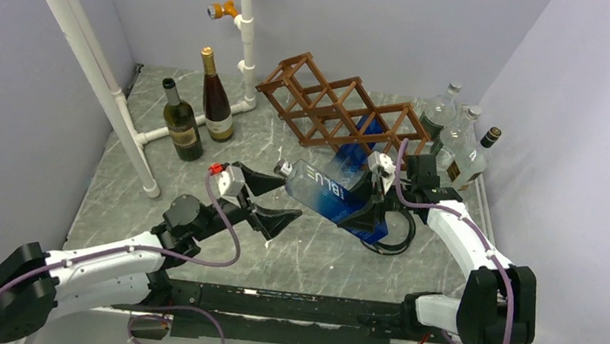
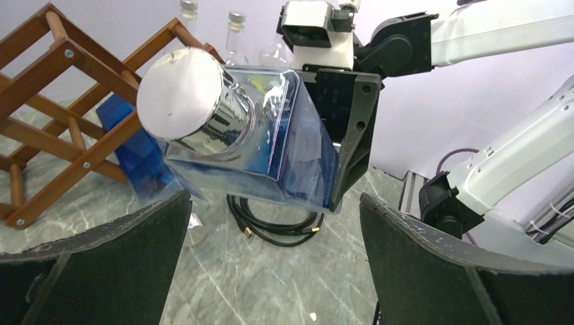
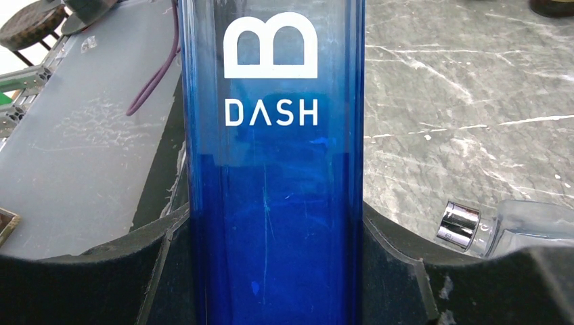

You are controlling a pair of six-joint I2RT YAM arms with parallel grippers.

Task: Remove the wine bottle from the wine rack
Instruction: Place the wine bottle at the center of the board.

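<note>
Where the two arms are bolted at the near edge, the entries run outward across the grey marbled worktop.

- Left gripper: spread wide and holding nothing, its fingers either side of the space just short of the bottle's cap.
- Blue bottle: square-sided with white lettering and a silver cap. It is out of the wine rack and held above the worktop just in front of it, tilted, with the cap end towards the left gripper.
- Right gripper: closed on the bottle's lower body, one finger pressed to each flat side.
- Black cable: coiled on the worktop under the held bottle.
- Clear bottle: silver-capped, lying low beside the right gripper.
- Wine rack: brown wooden lattice at centre rear, sitting askew. A blue shape is lodged in a near cell — what it is cannot be told.
- Rear left: a dark green bottle and a brown bottle, both upright, beside a white pipe frame.
- Rear right: a cluster of clear bottles — standing close against the wall.
</note>
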